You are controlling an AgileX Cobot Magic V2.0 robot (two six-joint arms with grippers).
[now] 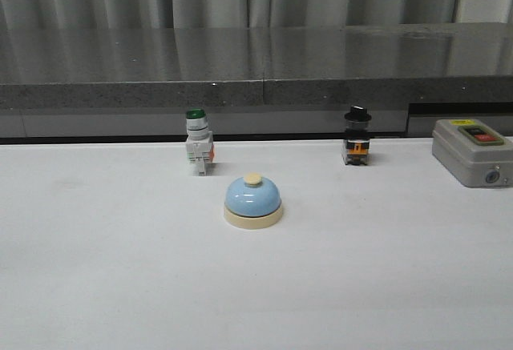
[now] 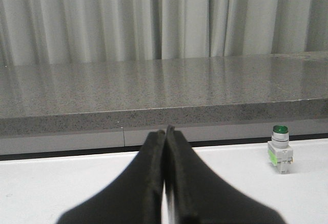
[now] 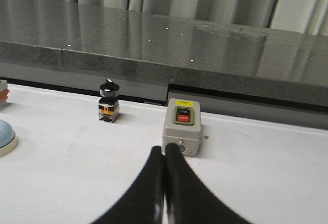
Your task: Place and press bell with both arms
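Note:
The bell (image 1: 252, 201), a light-blue glossy dome on a cream base with a cream button on top, sits upright near the middle of the white table in the front view. Its edge also shows in the right wrist view (image 3: 5, 138). Neither arm shows in the front view. My left gripper (image 2: 166, 129) is shut and empty, held above the table, away from the bell. My right gripper (image 3: 165, 149) is shut and empty, with the grey box just beyond its tips.
A green-capped white push-button switch (image 1: 198, 142) stands behind the bell to the left, also in the left wrist view (image 2: 280, 148). A black-knobbed switch (image 1: 357, 136) stands at the back right. A grey box with a red button (image 1: 474, 150) lies far right. A dark stone ledge (image 1: 256, 70) bounds the table's back.

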